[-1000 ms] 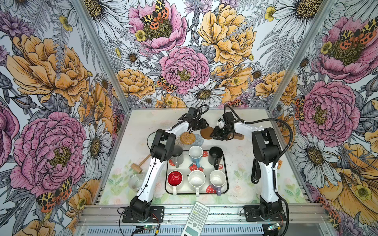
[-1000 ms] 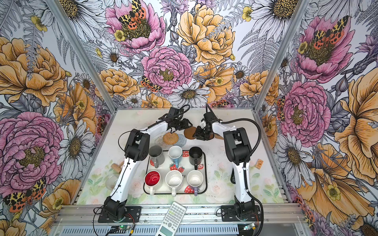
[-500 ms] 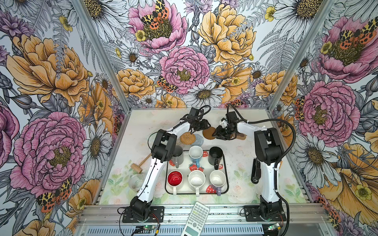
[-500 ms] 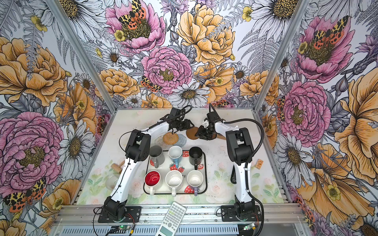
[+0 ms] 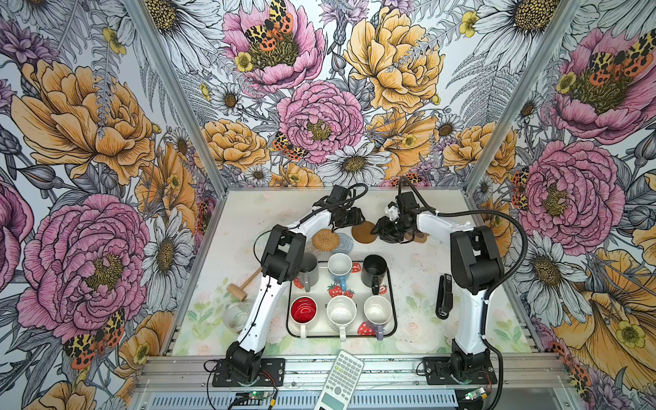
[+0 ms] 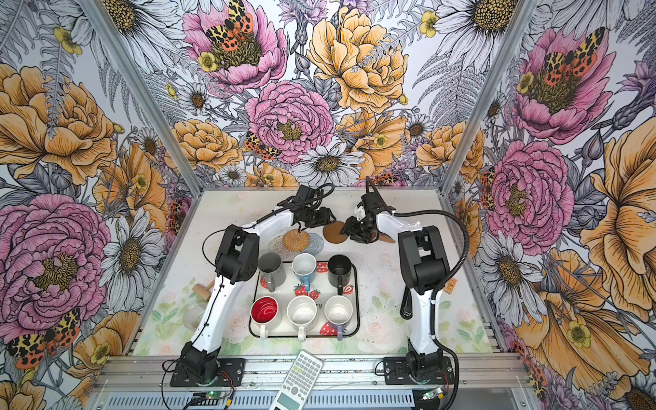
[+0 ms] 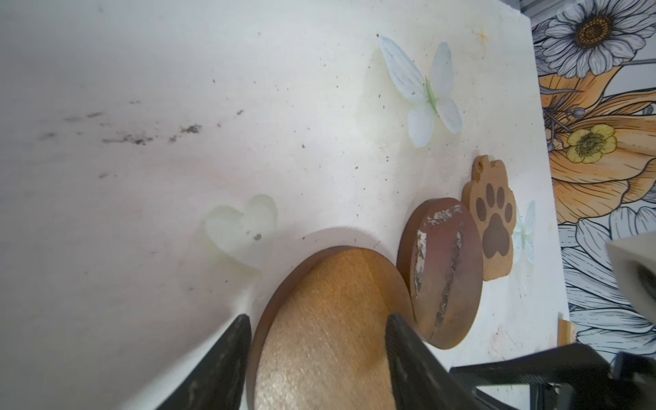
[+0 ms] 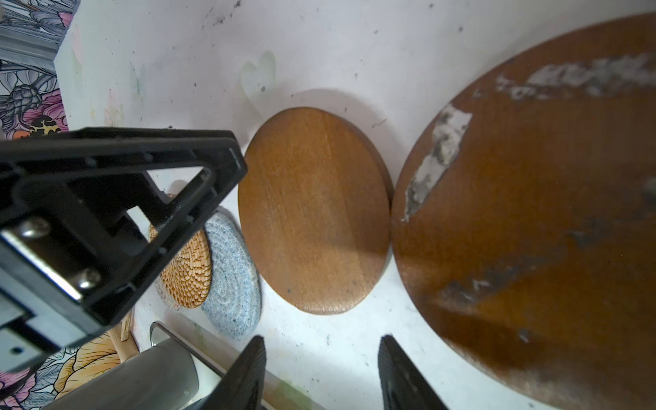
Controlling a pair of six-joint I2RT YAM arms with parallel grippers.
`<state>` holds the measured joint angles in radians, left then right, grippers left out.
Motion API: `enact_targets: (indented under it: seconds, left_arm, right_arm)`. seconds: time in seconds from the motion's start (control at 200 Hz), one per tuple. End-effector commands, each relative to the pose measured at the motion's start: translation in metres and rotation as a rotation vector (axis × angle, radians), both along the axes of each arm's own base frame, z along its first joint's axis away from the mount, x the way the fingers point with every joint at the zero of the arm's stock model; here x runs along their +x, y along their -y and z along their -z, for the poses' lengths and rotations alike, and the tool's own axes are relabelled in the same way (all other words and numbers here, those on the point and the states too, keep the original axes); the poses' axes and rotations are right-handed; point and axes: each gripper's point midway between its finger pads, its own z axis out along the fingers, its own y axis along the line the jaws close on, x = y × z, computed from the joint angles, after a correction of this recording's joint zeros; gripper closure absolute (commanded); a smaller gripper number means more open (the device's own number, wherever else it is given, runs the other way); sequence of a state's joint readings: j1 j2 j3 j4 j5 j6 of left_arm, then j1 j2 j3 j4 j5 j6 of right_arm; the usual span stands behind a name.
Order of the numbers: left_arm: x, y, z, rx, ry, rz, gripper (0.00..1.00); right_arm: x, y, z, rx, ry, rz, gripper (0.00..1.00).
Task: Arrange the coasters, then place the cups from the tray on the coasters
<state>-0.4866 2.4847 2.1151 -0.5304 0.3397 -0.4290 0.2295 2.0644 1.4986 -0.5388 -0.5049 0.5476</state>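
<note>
On a white tabletop (image 5: 408, 284) walled in florals, the left gripper (image 7: 317, 319) straddles a plain brown disc (image 8: 316, 213), fingers apart. The right gripper (image 8: 321, 339) gapes over bare tabletop beside the scratched disc (image 8: 532, 213). The discs touch, far of the tray (image 5: 321, 333): mugs (image 5: 340, 312) set there would likely clash, and a rising finger could drag a disc. The tray holds all six mugs.

cups (image 5: 341, 311) on tray (image 5: 356, 284), coasters (image 5: 327, 240) behind tray
</note>
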Motion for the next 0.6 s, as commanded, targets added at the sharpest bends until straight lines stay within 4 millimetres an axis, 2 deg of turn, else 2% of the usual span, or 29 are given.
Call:
enact_targets:
  seconds: [0.0,0.105,0.155,0.275,0.41,0.48,0.59]
  left_arm:
    - [0.009,-0.024,-0.063,0.060,0.133,-0.033,0.38]
    - [0.007,-0.051,-0.080,0.131,0.166,-0.058,0.37]
    - [0.006,-0.070,-0.086,0.166,0.176,-0.081,0.37]
    - [-0.004,-0.112,-0.088,0.256,0.173,-0.125,0.37]
    - [-0.020,-0.159,-0.073,0.320,0.118,-0.176,0.38]
    - [-0.031,-0.172,-0.063,0.305,0.072,-0.179,0.40]
    - [-0.051,-0.177,-0.044,0.277,-0.001,-0.163,0.44]
  right_arm:
    - [0.000,0.003,-0.020,-0.019,0.067,-0.003,0.46]
    - [-0.004,0.004,-0.028,-0.023,0.082,-0.002,0.46]
    - [-0.006,0.003,-0.034,-0.024,0.096,-0.004,0.46]
    - [-0.009,-0.008,-0.050,-0.016,0.132,-0.029,0.46]
    - [-0.007,-0.037,-0.061,0.017,0.160,-0.092,0.48]
    - [-0.005,-0.055,-0.058,0.039,0.153,-0.126,0.49]
    - [-0.001,-0.081,-0.044,0.069,0.119,-0.163,0.50]
